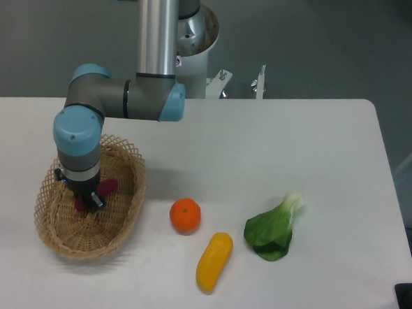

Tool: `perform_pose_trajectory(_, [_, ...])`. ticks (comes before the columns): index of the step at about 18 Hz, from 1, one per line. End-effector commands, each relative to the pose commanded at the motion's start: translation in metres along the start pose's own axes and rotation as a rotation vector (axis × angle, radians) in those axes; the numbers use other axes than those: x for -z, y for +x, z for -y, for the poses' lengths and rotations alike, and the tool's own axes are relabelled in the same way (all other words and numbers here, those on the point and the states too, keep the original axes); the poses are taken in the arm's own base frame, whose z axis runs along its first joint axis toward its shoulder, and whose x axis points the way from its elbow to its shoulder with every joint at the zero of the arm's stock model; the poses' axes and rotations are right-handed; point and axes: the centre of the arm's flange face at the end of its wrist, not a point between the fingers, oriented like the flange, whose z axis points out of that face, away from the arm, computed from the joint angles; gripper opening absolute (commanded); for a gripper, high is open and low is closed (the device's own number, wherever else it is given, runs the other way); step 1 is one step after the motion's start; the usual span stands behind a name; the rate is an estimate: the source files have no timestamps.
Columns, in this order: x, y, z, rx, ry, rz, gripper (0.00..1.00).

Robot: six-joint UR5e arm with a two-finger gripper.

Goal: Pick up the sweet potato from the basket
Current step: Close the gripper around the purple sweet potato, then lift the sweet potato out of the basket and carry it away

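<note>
Lower left of frame: basket on the table, gripper down inside it, wrist straight above. Potato showed only as a reddish end beside the gripper, right of it, and a reddish patch by the fingers, low in the basket; the rest was hidden by the wrist. Whether the gripper was open or closed on the potato, could not tell.

Risks, judged:
- The hold may have been near one end; the smooth tuber could pivot or slip out on lifting.
- Fingers close to the weave could snag and drag the light basket.

Centre: orange, yellow vegetable. Right: greens. All well apart from the basket, so not at risk.
</note>
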Motion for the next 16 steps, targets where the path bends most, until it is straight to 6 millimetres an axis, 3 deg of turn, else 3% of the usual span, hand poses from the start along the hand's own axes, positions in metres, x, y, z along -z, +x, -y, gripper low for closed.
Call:
perform_pose_trajectory(3, [0.022, -0.012, -0.003, 0.02, 0.028, 0.027, 0.0])
perform_pose_trajectory(6, [0.048, -0.037, -0.02, 0.07, 0.057, 0.059, 0.0])
perform_pose_trajectory(10, [0.088, -0.08, -0.055, 0.156, 0.087, 0.119, 0.0])
perform_pose_trajectory(16, [0.117, -0.143, -0.111, 0.273, 0.094, 0.18, 0.0])
